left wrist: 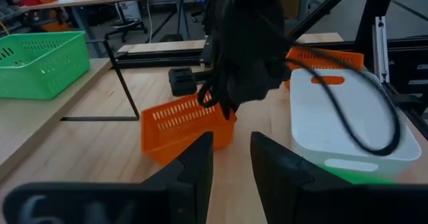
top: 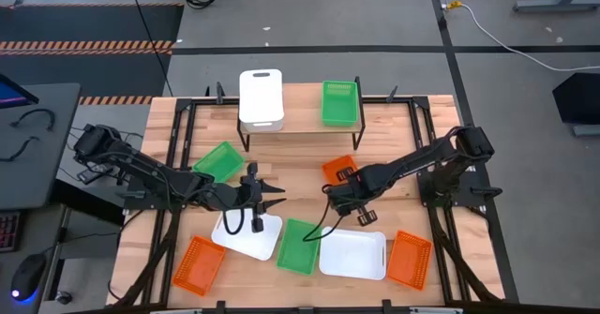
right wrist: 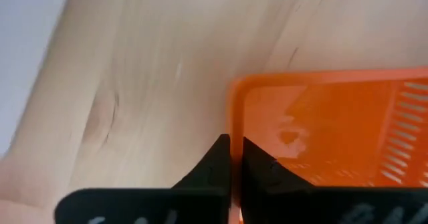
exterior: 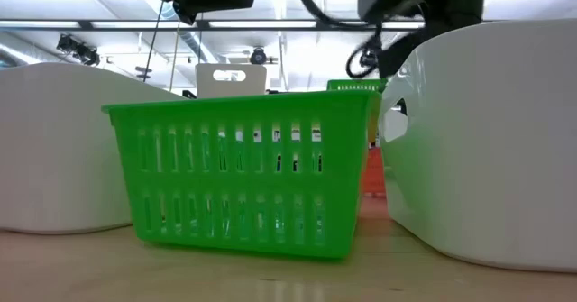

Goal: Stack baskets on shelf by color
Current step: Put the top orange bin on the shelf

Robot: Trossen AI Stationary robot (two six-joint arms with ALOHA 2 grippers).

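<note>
My right gripper [top: 336, 198] is shut on an orange basket [top: 338, 171] in the middle of the table, in front of the shelf [top: 300, 127]. My left gripper [top: 272, 200] is open and empty, above the far edge of a white basket [top: 248, 235], and points toward the right gripper. In the left wrist view the orange basket [left wrist: 184, 124] is tilted under the right gripper [left wrist: 224, 107]. On the shelf stand a white basket [top: 261, 98] and a green basket [top: 339, 103]. My right gripper holds the orange basket by its rim [right wrist: 235, 117], near a corner. The wall stands between the two fingers, one finger inside [right wrist: 264, 167] and one outside. The fingers come from above, nearly straight down. The basket is tilted, the held end up [left wrist: 224, 120]; whether its low end touches the table I cannot tell.
On the table lie a green basket [top: 217, 161] at the left, a green one [top: 300, 246] at the near middle, a white one [top: 353, 255] beside it, and orange ones at the near right [top: 410, 259] and near left [top: 199, 263].
</note>
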